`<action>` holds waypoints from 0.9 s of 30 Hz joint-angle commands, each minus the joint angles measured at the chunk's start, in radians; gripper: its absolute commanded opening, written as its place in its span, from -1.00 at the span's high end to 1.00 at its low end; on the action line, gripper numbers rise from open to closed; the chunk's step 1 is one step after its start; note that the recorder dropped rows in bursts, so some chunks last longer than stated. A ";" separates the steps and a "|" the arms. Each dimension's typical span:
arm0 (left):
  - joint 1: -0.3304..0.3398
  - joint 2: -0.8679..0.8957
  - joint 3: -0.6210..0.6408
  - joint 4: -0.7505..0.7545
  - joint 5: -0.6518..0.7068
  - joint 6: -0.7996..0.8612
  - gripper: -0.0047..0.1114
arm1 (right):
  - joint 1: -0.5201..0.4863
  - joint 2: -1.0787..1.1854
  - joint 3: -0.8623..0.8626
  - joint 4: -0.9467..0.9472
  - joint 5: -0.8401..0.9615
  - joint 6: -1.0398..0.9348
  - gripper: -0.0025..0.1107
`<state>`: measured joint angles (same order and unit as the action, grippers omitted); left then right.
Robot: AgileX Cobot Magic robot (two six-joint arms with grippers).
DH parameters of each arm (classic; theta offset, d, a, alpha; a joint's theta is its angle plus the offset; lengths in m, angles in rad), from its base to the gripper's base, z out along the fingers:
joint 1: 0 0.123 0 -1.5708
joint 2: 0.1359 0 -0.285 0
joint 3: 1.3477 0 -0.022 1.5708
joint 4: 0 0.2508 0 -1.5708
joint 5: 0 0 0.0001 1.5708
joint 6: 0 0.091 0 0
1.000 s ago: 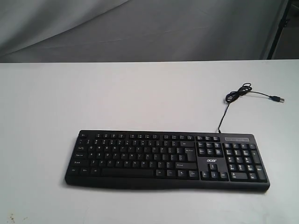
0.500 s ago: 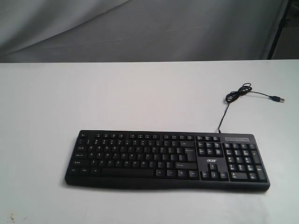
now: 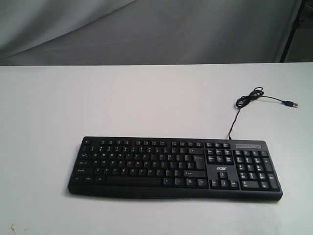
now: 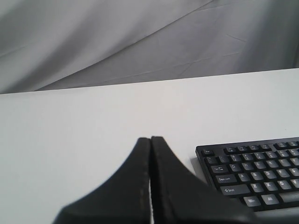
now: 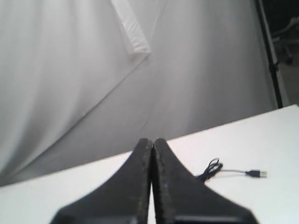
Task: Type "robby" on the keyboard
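Observation:
The black keyboard [image 3: 175, 167] with its white "acer" logo lies flat on the white table, near the front edge. Its thin cable [image 3: 248, 99] coils behind the number pad and ends in a loose USB plug [image 3: 291, 104]. Neither arm shows in the exterior view. In the left wrist view my left gripper [image 4: 150, 139] is shut, empty, with the keyboard's Esc corner [image 4: 252, 168] beside it. My right gripper [image 5: 152, 140] is shut too, holding nothing, and the cable coil [image 5: 211, 170] and plug [image 5: 256, 173] lie on the table beyond it.
The white table [image 3: 122, 103] runs wide around the keyboard. A grey cloth backdrop [image 3: 146, 29] hangs behind its far edge. A dark stand leg [image 3: 293, 27] rises at the back right.

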<state>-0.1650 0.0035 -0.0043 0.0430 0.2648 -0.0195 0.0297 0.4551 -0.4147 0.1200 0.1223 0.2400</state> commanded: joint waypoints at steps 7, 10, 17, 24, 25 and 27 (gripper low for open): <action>-0.006 -0.003 0.004 0.005 -0.007 -0.003 0.92 | 0.520 0.360 -0.165 -0.243 0.054 -0.037 0.96; -0.006 -0.003 0.004 0.005 -0.007 -0.003 0.92 | 0.631 0.532 -0.239 -0.252 0.042 -0.035 0.96; -0.006 -0.003 0.004 0.005 -0.007 -0.003 0.92 | 0.731 0.927 -0.464 -0.252 0.046 -0.066 0.96; -0.006 -0.003 0.004 0.005 -0.007 -0.003 0.92 | 0.835 1.326 -0.696 -0.252 0.017 -0.187 0.96; -0.006 -0.003 0.004 0.005 -0.007 -0.003 0.92 | 0.850 1.383 -0.744 -0.252 0.017 -0.197 0.96; -0.006 -0.003 0.004 0.005 -0.007 -0.003 0.92 | 0.856 1.456 -0.792 -0.241 0.017 -0.216 0.96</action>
<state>-0.1650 0.0035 -0.0043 0.0430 0.2648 -0.0195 0.8799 1.8608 -1.1637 -0.1218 0.1531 0.0464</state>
